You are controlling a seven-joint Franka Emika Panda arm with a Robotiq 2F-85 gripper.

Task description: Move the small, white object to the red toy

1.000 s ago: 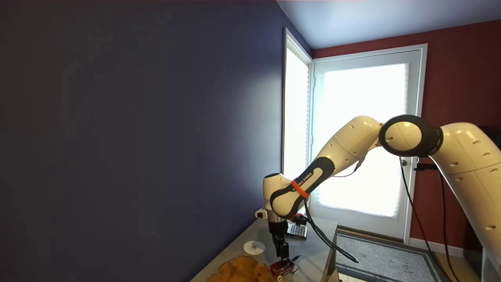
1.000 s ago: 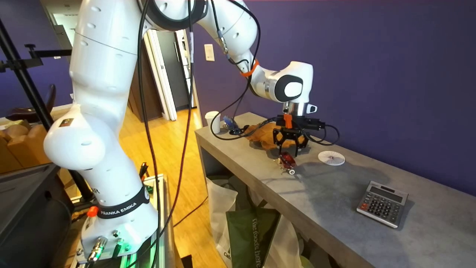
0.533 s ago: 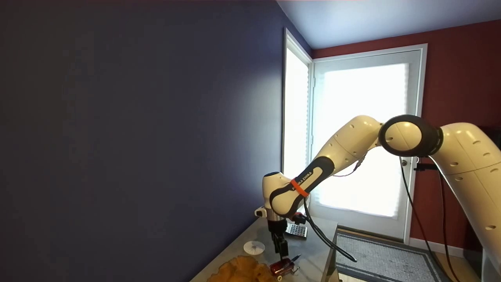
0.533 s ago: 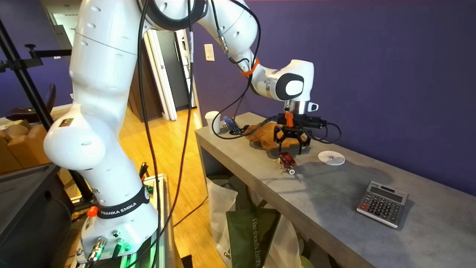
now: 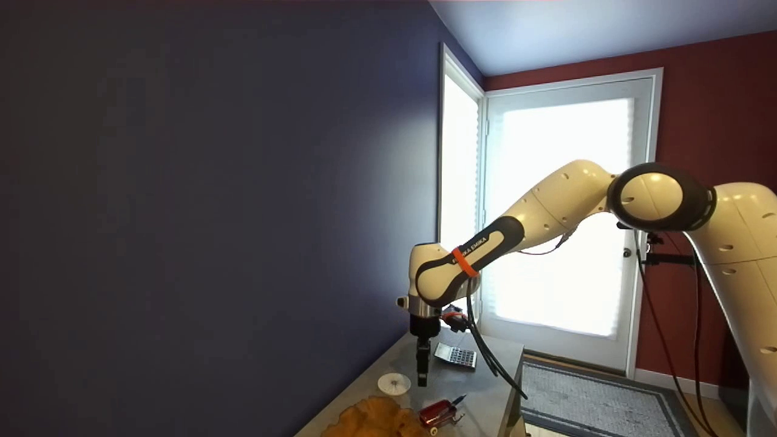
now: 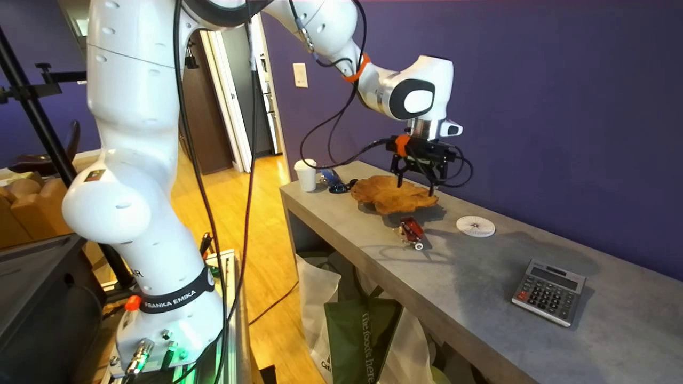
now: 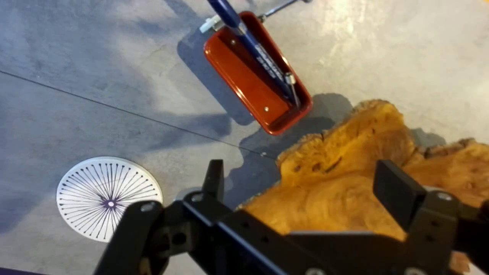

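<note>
The white disc (image 5: 394,384) lies flat on the desk (image 5: 485,391) in an exterior view, apart from the red toy (image 5: 438,414); the wood (image 5: 376,419) sits beside the toy, the calculator (image 5: 459,357) farther off. In an exterior view the pincer (image 6: 415,190) hangs above the desk, released, its jaws well apart. In the wrist view the disc is ray-patterned, a blue pen (image 7: 267,62) rests in the toy with one end past the rim, and the wood shows between the jaws.
</note>
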